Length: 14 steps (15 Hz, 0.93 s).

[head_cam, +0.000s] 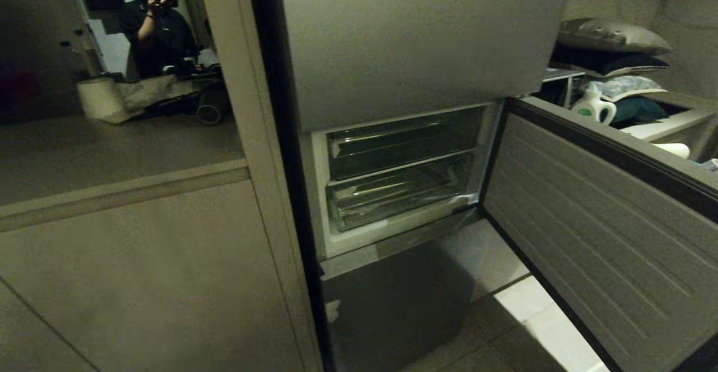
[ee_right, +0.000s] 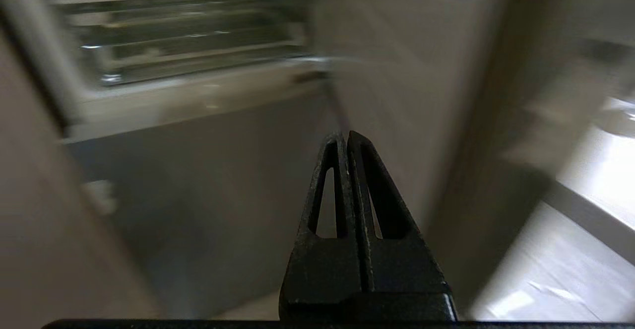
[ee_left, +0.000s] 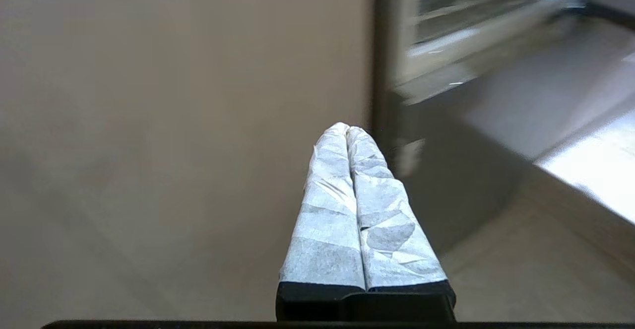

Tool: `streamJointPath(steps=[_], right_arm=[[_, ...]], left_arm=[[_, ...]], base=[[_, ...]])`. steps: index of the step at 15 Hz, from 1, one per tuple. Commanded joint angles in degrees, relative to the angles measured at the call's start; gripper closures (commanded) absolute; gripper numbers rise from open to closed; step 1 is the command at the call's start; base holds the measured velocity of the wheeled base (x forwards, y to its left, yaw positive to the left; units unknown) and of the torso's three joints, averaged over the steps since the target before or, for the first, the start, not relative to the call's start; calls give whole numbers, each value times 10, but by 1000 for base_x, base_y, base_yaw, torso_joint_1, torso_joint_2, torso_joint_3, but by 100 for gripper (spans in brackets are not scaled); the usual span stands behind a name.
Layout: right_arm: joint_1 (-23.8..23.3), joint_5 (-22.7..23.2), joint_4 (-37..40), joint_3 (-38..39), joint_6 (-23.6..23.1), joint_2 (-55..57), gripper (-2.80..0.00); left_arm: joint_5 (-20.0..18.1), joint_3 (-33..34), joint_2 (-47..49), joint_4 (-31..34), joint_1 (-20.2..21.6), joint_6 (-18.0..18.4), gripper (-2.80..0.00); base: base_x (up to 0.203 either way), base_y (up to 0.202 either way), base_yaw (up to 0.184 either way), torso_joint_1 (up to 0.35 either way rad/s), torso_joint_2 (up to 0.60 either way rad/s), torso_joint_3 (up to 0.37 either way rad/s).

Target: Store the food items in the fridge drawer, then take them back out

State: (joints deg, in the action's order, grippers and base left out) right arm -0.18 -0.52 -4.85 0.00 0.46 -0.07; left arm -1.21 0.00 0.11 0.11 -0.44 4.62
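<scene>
We stand in front of a grey fridge (head_cam: 415, 41) whose middle door (head_cam: 594, 237) is swung wide open to our right. Inside the open compartment we see two clear drawers, one above the other. We take the lower one (head_cam: 398, 195) for the fridge drawer of the task, but we cannot say this for sure; it is pushed in, its front lip just behind the white frame of the compartment. The shallower tray (head_cam: 401, 145) sits right above it. Both look empty as far as we can see through the plastic. The food items are in no view, so we cannot tell where they are.

To our left is a beige cabinet wall (head_cam: 140, 271), and a person (head_cam: 154, 24) is reflected in the mirror above it. On shelves behind the door there are a white detergent bottle (head_cam: 594, 105) and some cushions (head_cam: 611, 35).

Our left pincer (ee_left: 349, 129), with white wrapped fingers, is closed and empty, pointing toward the cabinet wall beside the fridge. Our right pincer (ee_right: 346, 135), black, is also closed on nothing, pointing at the grey panel below the drawers.

We judge the drawer stiff, light and rather slippery, maybe brittle at the edge. The front lip near its middle seems the best place to take hold, so that it slides out straight.
</scene>
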Motion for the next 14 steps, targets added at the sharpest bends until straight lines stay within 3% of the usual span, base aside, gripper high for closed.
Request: streamJointPath(steps=[1,10,14], right_arm=[[0,0,-1,18,1,0,0],[0,0,-1,18,1,0,0],[0,0,-1,18,1,0,0]], left_arm=[[0,0,1,0,0,0,0],[0,0,1,0,0,0,0],[0,-1,1,0,0,0,0]], base=[[3,-7,174,3,6,3],[2,-7,173,3,2,4],[1,-3,48,1,0,0]])
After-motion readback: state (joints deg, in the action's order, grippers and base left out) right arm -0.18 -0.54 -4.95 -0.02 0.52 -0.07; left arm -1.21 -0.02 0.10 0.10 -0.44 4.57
